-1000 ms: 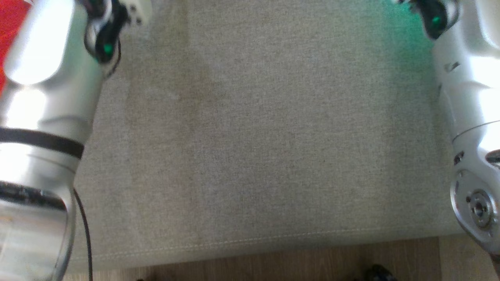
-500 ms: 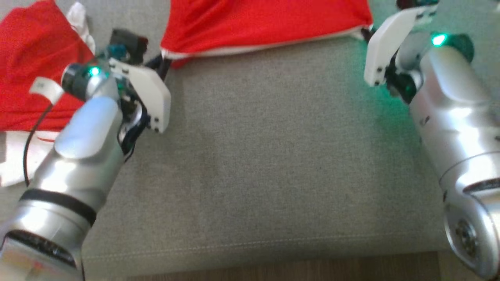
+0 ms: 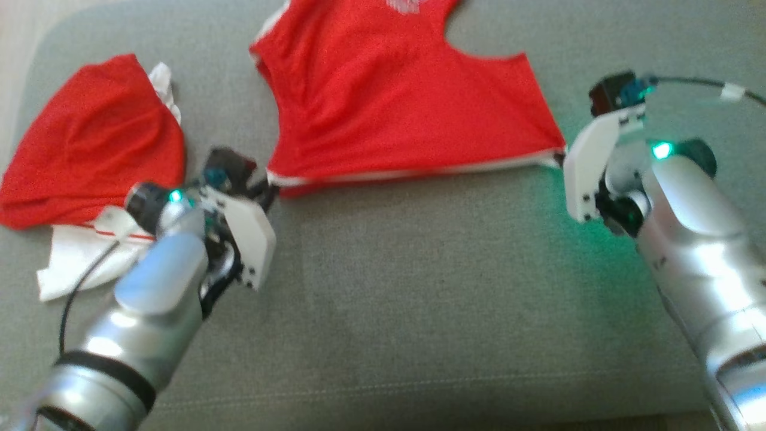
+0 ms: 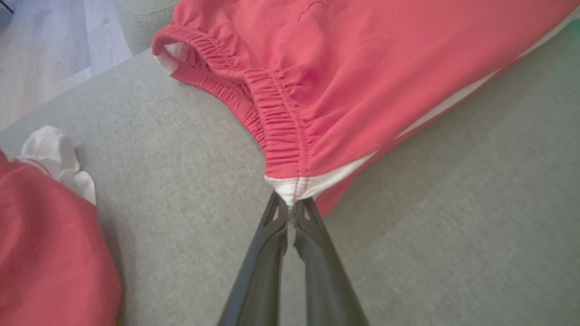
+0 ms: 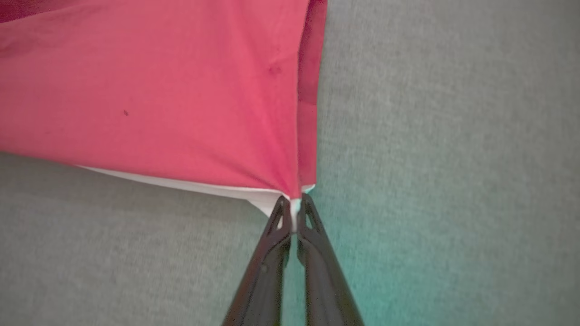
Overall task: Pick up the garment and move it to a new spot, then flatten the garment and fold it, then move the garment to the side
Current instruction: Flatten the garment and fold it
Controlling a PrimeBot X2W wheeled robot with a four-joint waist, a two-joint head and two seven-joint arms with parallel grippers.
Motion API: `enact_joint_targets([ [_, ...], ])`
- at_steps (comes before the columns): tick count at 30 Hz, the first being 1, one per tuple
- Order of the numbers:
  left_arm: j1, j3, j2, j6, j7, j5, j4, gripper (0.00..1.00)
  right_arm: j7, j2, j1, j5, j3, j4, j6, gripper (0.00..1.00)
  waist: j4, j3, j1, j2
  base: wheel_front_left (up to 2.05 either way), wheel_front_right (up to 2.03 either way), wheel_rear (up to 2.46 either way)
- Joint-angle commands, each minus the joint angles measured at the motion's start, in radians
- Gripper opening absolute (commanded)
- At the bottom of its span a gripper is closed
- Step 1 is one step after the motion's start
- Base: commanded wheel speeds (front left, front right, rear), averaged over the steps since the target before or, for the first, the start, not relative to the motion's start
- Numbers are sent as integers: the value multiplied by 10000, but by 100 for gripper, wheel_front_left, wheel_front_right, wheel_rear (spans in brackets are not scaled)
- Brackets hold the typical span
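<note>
Red garment (image 3: 395,108) spread on the grey cushion (image 3: 419,287)
Its white-trimmed edge runs taut across the cushion's far half, with the left gripper (image 4: 292,208) and right gripper (image 5: 294,203) each pinching one corner.

red garment (image 3: 389,108): matt, fine-knit cloth, white hem. cushion (image 3: 419,299): coarse grey weave, matt. arm shells (image 3: 700,251): glossy silver. fingers (image 4: 265,271): dark satin plastic.

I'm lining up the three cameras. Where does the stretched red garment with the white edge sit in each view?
Head view: garment upper centre, stretched between left gripper and right gripper.
Left wrist view: garment upper right, corner pinched by the fingers.
Right wrist view: garment upper left, corner pinched likewise.
Shared landmark: its white edge.
</note>
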Motion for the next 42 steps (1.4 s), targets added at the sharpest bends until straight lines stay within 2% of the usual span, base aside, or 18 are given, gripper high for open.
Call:
enact_joint_targets([
  [1,5,175,523,28,-108,64,-97,0,314,-430,352,464,354,-522,-19,0,14,-457,1,0,0,0,0],
  [10,1482,-83,458,28,-166,-325,-486,0,2387,-2116,2430,3017,1937,-2888,-19,0,139,-1706,1,0,0,0,0],
  [14,2245,-290,550,28,34,-659,-1022,0,3224,-2928,3288,3924,2239,-3878,-19,0,208,-2165,1,0,0,0,0],
  [21,3443,-593,1396,27,568,-1595,-2744,0,4538,-3899,4873,4966,2524,-5588,-19,0,268,-2709,1,0,0,0,0],
  [28,4626,-528,2269,162,999,-2298,-4437,0,5842,-4748,6059,5254,2049,-6968,-19,0,247,-3007,1,0,0,0,0],
  [33,5424,-479,2773,174,1415,-3031,-5800,0,6701,-5128,6893,5449,1292,-8040,-19,0,313,-3135,1,0,0,0,0],
  [37,5886,-452,3286,172,1507,-3284,-6496,0,7222,-5201,7607,5320,578,-8924,-19,0,357,-3247,1,0,0,0,0],
  [42,6230,-583,3591,129,1641,-3562,-7269,0,8225,-5165,8439,5259,-164,-10134,-19,0,379,-3323,1,0,0,0,0],
])
